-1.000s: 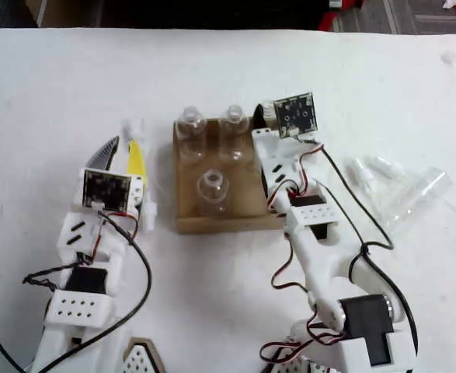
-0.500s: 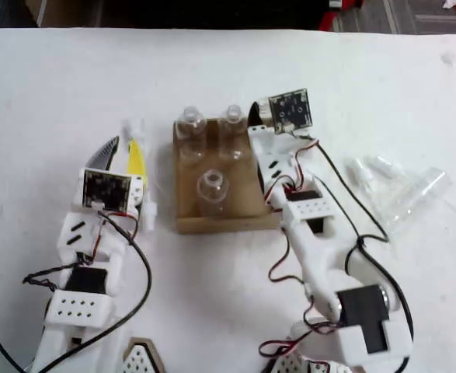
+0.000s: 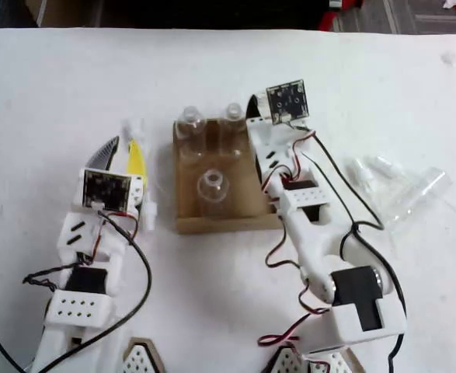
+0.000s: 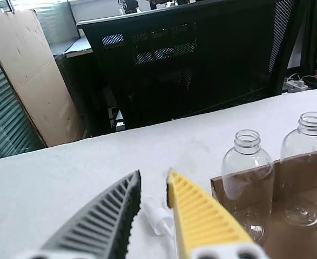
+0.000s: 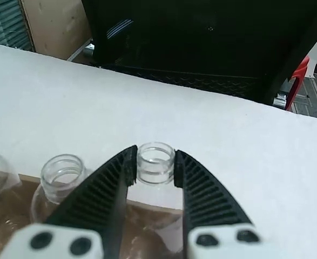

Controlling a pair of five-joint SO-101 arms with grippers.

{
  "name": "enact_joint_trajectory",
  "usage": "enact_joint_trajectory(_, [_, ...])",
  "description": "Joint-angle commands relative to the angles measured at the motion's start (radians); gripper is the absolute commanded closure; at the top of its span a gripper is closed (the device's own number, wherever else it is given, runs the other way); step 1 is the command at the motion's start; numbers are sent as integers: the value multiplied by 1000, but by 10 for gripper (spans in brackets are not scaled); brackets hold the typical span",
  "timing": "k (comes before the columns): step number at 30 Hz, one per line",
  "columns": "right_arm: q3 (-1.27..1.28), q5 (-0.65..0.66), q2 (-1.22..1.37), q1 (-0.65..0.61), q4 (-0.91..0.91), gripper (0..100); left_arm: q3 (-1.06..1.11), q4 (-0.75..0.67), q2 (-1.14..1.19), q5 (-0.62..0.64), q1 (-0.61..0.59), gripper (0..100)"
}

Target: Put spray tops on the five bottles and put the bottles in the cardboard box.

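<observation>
Edging forward over box, right hand staying clamped on neck of bottle, which is standing in box's far corner. Left hand idling, fingers apart around spray top lying on surface. Bottle going in untopped, so capping probably still pending.

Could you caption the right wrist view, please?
Right gripper closed on the neck of a capless bottle in the cardboard box.
</observation>
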Motion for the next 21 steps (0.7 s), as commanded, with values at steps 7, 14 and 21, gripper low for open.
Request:
enact_joint_trajectory(7, [-43,-5,33,7,-54,974,-15,-21,-4,-9,10,918])
enact_joint_trajectory(14, [-40,-2,31,13,-50,973,-15,-21,-4,-9,10,918])
enact_joint_trajectory(21, [-18,-2,-33,4,36,868,-15,-21,-4,-9,10,918])
